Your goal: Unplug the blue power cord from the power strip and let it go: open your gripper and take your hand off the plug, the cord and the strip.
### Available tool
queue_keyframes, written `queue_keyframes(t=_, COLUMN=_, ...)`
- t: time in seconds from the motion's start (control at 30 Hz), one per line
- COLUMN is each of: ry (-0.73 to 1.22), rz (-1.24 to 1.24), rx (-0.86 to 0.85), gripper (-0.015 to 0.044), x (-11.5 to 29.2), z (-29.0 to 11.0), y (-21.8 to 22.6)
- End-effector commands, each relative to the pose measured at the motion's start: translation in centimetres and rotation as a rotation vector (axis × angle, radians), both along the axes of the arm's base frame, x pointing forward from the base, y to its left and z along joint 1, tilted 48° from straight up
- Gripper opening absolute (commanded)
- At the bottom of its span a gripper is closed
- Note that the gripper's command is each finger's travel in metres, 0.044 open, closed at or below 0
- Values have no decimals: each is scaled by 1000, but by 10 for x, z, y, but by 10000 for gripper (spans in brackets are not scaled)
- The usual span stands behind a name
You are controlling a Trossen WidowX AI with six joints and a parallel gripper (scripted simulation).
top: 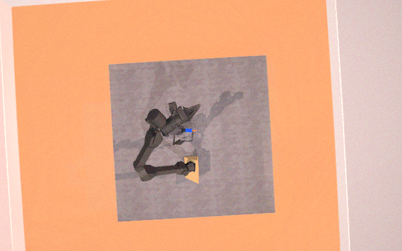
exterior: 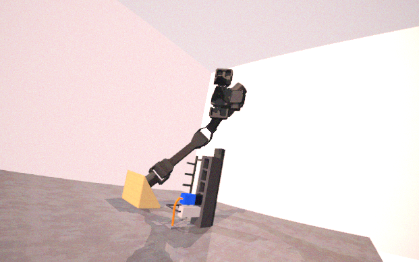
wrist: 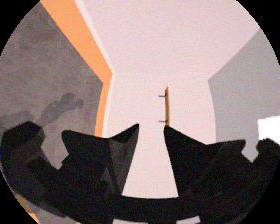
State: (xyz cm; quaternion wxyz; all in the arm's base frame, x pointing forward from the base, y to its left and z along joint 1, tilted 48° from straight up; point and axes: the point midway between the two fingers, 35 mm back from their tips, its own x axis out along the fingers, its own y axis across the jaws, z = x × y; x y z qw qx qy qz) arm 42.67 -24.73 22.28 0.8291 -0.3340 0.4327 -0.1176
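The blue plug point(top: 188, 130) point(exterior: 187, 199) sits against the lower front of the upright dark power strip point(exterior: 212, 189), at its lowest visible socket. An orange cord point(exterior: 174, 213) hangs from the plug to the floor. How deep the plug sits is hidden. My gripper point(exterior: 220, 96) point(wrist: 151, 127) is partly open with nothing between its fingers. It is high above the strip and plug, touching neither. In the top view, the arm covers most of the strip. The wrist view shows walls between the fingertips and only a blue sliver at the left edge.
A white block point(exterior: 189, 212) is just below the plug. A thin black rack with pegs point(exterior: 192, 175) stands beside the strip. The arm's base is on a yellow wedge point(top: 194, 178) point(exterior: 139, 190) close by. Walls surround the orange floor point(top: 59, 97) and grey square point(top: 237, 178).
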Motion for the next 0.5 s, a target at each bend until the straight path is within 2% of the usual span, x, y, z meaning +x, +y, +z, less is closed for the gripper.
queue_keyframes(t=0.0, ry=53, rz=-110, rx=366, gripper=160, x=-9, z=-70, y=34)
queue_keyframes(t=0.23, ry=193, rz=-416, rx=855, gripper=160, x=-42, z=-146, y=89)
queue_keyframes(t=0.47, ry=420, rz=-909, rx=1260, gripper=160, x=-89, z=-194, y=151)
